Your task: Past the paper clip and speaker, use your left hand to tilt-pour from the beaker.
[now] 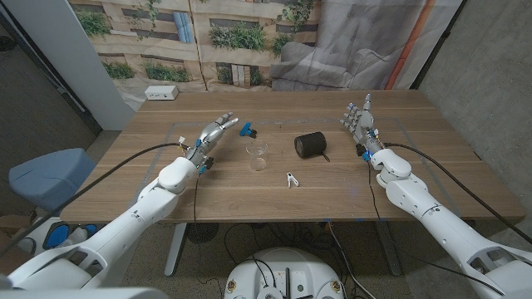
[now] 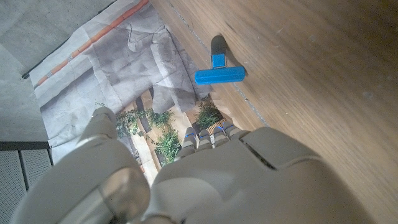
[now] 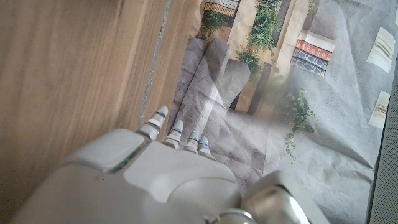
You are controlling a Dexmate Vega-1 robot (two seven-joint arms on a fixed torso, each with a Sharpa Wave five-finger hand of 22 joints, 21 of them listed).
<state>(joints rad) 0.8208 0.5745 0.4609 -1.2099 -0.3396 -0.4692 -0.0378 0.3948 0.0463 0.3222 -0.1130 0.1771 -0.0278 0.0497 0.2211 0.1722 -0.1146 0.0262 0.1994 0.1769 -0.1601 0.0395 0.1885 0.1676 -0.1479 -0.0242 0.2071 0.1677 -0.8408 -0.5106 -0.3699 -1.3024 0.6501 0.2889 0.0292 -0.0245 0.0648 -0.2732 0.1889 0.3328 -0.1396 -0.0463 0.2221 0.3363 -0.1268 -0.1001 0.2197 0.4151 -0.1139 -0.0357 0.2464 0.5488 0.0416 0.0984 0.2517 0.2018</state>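
A clear glass beaker (image 1: 258, 154) stands upright near the table's middle. My left hand (image 1: 214, 134) hovers to its left with fingers spread, holding nothing, its fingertips near a blue clip (image 1: 246, 130) that lies on the wood; the blue clip (image 2: 219, 71) also shows in the left wrist view beyond my left hand (image 2: 205, 180). A black cylindrical speaker (image 1: 312, 145) lies on its side right of the beaker. A small white paper clip (image 1: 290, 178) lies in front of them. My right hand (image 1: 361, 122) is raised at the right, fingers apart and empty; my right hand (image 3: 168, 180) fills the right wrist view's lower part.
A white box (image 1: 161, 93) sits at the table's (image 1: 166, 208) far left corner. A blue chair (image 1: 46, 176) stands left of the table. A printed backdrop hangs behind the far edge.
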